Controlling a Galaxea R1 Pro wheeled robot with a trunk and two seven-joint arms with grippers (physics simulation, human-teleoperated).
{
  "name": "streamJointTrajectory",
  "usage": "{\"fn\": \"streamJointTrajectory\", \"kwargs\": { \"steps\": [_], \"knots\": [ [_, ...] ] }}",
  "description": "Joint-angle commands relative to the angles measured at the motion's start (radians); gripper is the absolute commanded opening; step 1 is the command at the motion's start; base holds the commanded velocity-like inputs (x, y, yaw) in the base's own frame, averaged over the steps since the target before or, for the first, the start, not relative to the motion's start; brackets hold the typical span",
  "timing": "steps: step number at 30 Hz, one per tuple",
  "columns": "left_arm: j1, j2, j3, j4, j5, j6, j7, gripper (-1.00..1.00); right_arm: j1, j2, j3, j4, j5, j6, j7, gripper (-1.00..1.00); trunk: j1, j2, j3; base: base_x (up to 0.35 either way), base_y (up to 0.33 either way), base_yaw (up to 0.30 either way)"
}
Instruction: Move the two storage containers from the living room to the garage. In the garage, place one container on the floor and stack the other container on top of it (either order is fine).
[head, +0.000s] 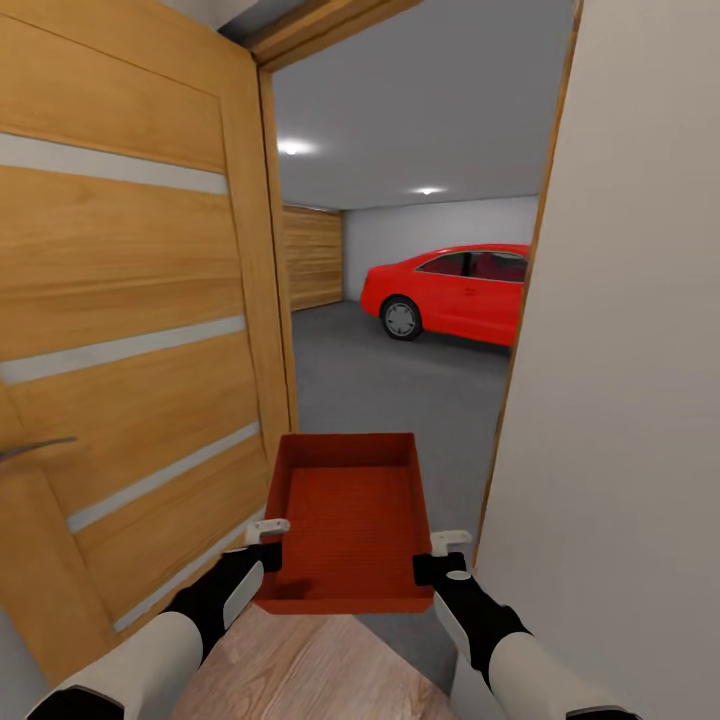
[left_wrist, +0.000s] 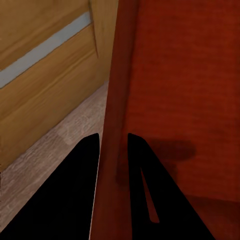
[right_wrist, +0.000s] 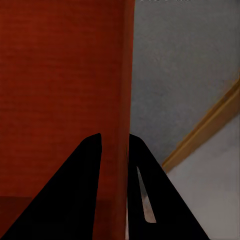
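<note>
One orange-red storage container (head: 350, 520) hangs in front of me, open top up and empty, carried level between both arms in the doorway. My left gripper (head: 268, 545) is shut on its left wall; the left wrist view has that wall (left_wrist: 114, 100) pinched between the black fingers (left_wrist: 70, 195). My right gripper (head: 438, 558) is shut on the right wall, and the right wrist view has that wall (right_wrist: 124, 100) between its fingers (right_wrist: 75, 190). Through the doorway lies the garage with its dark grey concrete floor (head: 400, 390). The second container is out of view.
An open wooden plank door (head: 130, 330) with pale stripes stands close on my left. A white wall (head: 630, 380) and wood door frame (head: 520, 330) crowd the right. A red car (head: 450, 290) is parked at the garage's far right, another wooden door (head: 312, 256) at the back.
</note>
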Motion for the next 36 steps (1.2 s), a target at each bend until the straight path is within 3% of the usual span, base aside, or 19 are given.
{"fn": "streamJointTrajectory", "kwargs": {
  "steps": [1,11,36],
  "knots": [
    [-0.001,0.000,0.081,-0.004,-0.028,0.009,0.022,-1.00,0.000,0.001,0.011,-0.002,-0.006,0.008,0.013,-1.00,0.000,-0.001,-0.001,0.184,0.247,-0.019],
    [-0.001,0.000,0.081,-0.004,-0.028,0.009,0.022,-1.00,0.000,0.001,0.010,-0.002,-0.007,0.008,0.012,-1.00,0.000,-0.001,-0.001,0.194,0.265,-0.030],
    [-0.001,-0.001,0.080,-0.004,-0.028,0.008,0.022,-1.00,0.000,0.001,0.010,-0.002,-0.007,0.008,0.013,-1.00,0.000,-0.001,-0.001,0.200,0.269,-0.283]
  ]
}}
